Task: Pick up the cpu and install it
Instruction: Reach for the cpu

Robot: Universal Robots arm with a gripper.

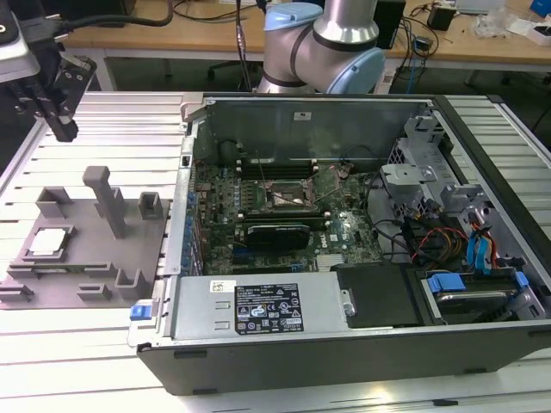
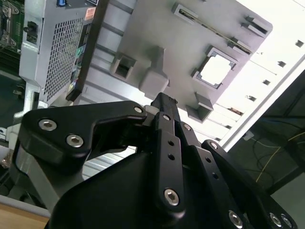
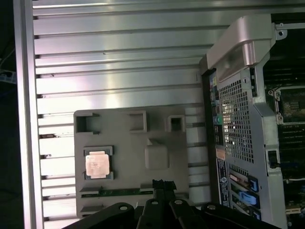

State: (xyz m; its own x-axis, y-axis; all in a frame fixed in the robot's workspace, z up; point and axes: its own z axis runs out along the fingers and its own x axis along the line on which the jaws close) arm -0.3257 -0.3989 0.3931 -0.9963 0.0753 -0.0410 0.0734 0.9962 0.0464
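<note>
Starting at ten o'clock in the exterior view, the gripper (image 1: 65,129) is hovering above the table (image 1: 86,344), its fingers looking pressed together and carrying nothing. The cpu (image 1: 47,243) is lying flat at about six o'clock from it, well apart, sitting in a square pocket of the grey tray (image 1: 103,258) with its pale top facing up. So by my reading this is the reach for the chip, and nothing is installed yet.

To do it cleanly, the fingers are going to need spreading wider than the chip before they go down. The approach wants to be straight and centred over the pocket. The tall post (image 1: 108,202) is standing at about two o'clock from the chip, and it wants a clear berth. A level hold on two opposite edges looks the safest bet, as the pocket's raised corners are leaving little room.

Moving on to the middle, the open computer case (image 1: 344,353) is lying on its side. The dark socket (image 1: 286,196) on the green board (image 1: 336,228) is sitting near the centre.

Now the doubtful parts. I cannot tell whether the socket's frame is open or latched. The chip's corner mark is too small to make out. The arm (image 1: 323,43) at twelve o'clock is being cut off by the frame edge, and so is the gripper's upper body.
</note>
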